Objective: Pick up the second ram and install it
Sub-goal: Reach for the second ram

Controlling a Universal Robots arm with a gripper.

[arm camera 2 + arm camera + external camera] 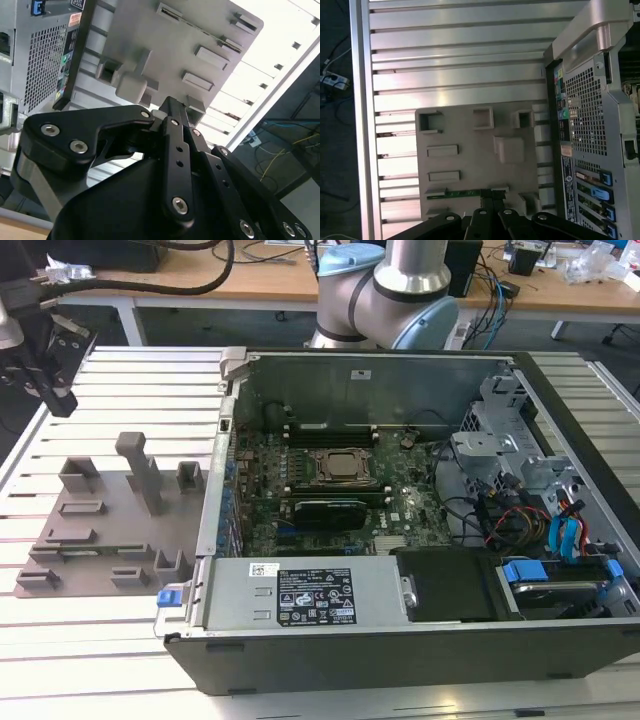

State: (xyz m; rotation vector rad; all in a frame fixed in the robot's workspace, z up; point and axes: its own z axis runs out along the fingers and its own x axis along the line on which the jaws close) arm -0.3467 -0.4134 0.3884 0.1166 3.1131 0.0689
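— Ram (464,192): where was it?
— It stood on edge in a slot of the grey fixture (470,170), below the gripper (61,403) and apart from it. In the first wrist view its green edge showed just past the gripper's (489,199) tips.
— And the gripper?
— It was clenched, tips together, and held nothing. It hung above the counter (130,390), over the fixture's far edge.
— The case?
— The case (350,660) stood open on the counter beside the fixture, farther from the gripper than the ram.
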